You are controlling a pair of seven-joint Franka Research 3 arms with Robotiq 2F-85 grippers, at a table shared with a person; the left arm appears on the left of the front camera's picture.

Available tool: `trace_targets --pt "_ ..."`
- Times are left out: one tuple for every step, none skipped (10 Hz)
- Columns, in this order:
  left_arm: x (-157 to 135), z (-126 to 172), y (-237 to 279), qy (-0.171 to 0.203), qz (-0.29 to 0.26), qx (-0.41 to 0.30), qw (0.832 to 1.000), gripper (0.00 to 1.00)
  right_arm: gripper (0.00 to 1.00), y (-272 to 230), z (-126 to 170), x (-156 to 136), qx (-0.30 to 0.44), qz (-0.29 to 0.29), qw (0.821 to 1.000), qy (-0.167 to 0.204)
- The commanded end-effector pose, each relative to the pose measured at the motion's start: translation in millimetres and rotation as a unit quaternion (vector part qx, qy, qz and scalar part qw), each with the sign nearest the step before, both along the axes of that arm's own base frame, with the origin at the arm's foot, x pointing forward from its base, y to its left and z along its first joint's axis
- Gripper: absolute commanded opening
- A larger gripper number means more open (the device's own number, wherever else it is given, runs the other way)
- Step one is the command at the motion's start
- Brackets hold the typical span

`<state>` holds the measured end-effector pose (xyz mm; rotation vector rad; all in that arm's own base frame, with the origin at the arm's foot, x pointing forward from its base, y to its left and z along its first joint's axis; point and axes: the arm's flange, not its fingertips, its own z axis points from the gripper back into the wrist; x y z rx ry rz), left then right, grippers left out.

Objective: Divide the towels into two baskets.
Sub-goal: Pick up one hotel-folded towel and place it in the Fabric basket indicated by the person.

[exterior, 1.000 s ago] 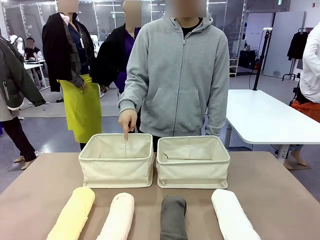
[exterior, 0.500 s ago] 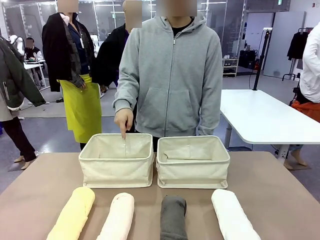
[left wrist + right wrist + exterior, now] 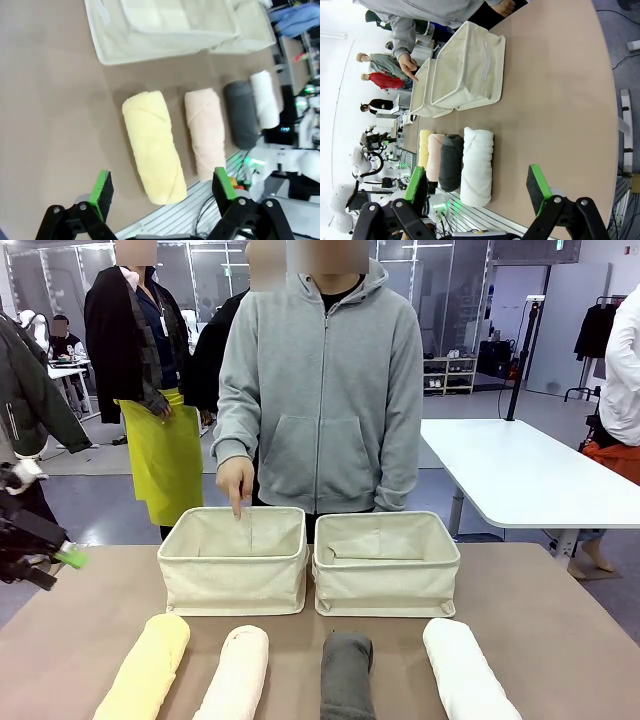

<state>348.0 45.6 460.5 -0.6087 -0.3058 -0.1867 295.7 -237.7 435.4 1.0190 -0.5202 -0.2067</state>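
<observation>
Front view, towels: four rolls lay in a row along the near edge of the worktop (image 3: 560, 620), side by side and apart. From the left edge they were the yellow towel (image 3: 148, 665), cream towel (image 3: 236, 672), dark grey towel (image 3: 347, 672) and white towel (image 3: 465, 670).
Front view, baskets: the left basket (image 3: 232, 585) and right basket (image 3: 385, 590) stood together toward the far edge, with no towel in either.
Front view, person: one hand (image 3: 236, 478) pointed a finger down at the left basket's far rim.
Front view, left fingers (image 3: 72, 558): raised over the left edge, carrying nothing.
Left wrist view, fingers: spread wide and empty above the near-left corner. The yellow towel's near end lay below them, untouched.
Left wrist view, handling: terry rolls were judged light, soft and compressible, not fragile, with a grippy pile.
Left wrist view, grasp point: mid-length across the roll, judged to limit sag at both ends.
Right wrist view, right fingers (image 3: 415, 187): spread wide and empty above the near-right part of the worktop, with the white towel the closest roll.
Right wrist view, caution: a shallow pinch could catch only the outer layer and unroll the cloth; squeezing the full thickness was judged safer.
</observation>
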Motion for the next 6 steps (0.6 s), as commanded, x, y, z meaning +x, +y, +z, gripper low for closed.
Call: trace_targets --pt "-12.4 -15.1 -35.2 0.038 -0.010 0.094 0.995 1.00 1.00 -1.0 2.6 -1.8 -0.001 -0.001 1.000 -0.004" --pt "-9.0 -21.8 -50.6 0.063 -0.010 0.127 0.990 1.00 1.00 -1.0 2.6 -1.8 -0.001 -0.001 1.000 -0.004" --pt "-7.5 -27.2 -64.4 0.075 -0.013 0.154 0.985 1.00 1.00 -1.0 2.6 -1.8 -0.001 -0.001 1.000 -0.004" --pt "-6.5 -34.8 -74.8 0.093 -0.009 0.165 0.982 1.00 1.00 -1.0 2.6 -1.8 -0.001 -0.001 1.000 -0.004" --pt "-6.8 -43.0 -83.8 0.131 0.014 0.172 0.976 1.00 1.00 -1.0 2.6 -1.8 -0.001 -0.001 1.000 -0.004" --pt "-5.1 -52.8 -90.8 0.134 0.024 0.195 0.971 1.00 1.00 -1.0 2.6 -1.8 -0.001 -0.001 1.000 -0.004"
